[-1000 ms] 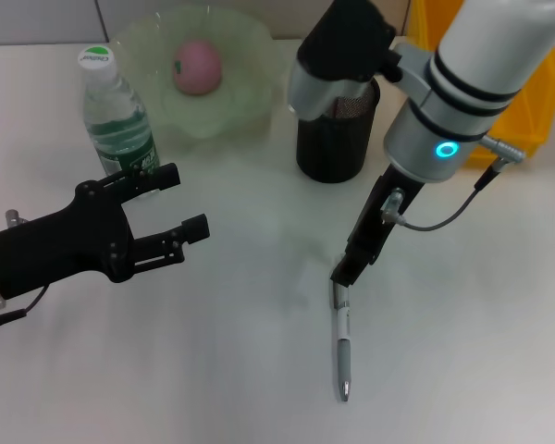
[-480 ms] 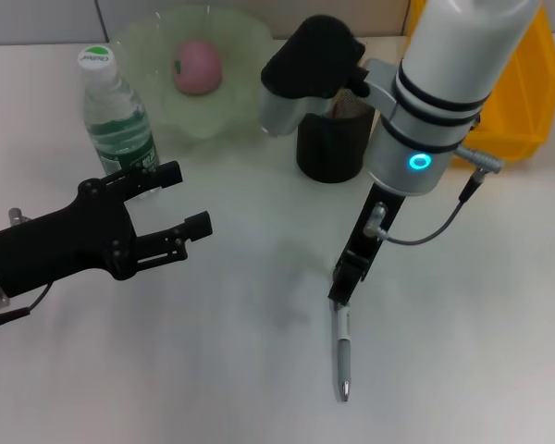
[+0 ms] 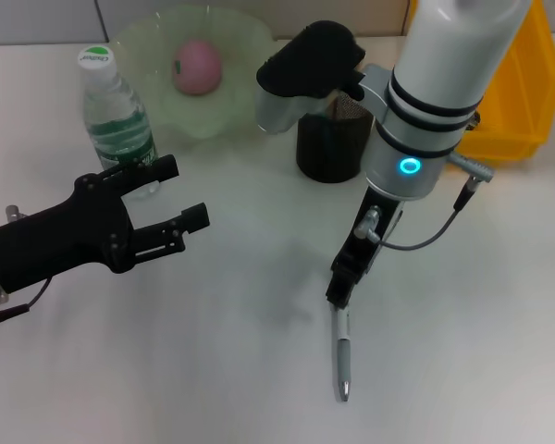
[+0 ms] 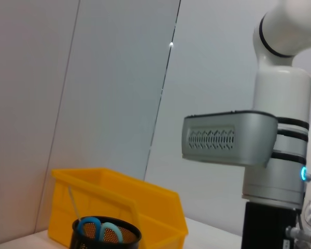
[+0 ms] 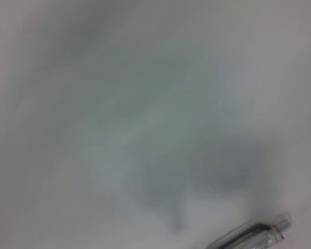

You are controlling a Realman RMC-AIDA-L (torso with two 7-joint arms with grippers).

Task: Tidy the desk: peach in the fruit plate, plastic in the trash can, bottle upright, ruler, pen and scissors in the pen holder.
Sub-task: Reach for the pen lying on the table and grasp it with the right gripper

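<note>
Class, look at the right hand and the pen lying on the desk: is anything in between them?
Nothing visible. The right hand is directly over the upper end of the pen, with only bare desk around it. The left hand is off to the side, well clear.

The right gripper [image 3: 339, 294] has shifted slightly left, staying over the pen's [image 3: 341, 353] upper end.

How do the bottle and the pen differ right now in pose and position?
The bottle stands upright at the desk's far left, beside the fruit plate; the pen lies flat near the front, tip towards the camera. The bottle is clear of both tools; the right tool sits right at the pen's upper end. The open left tool hovers nearer the bottle. Both rest on the white desk.
</note>
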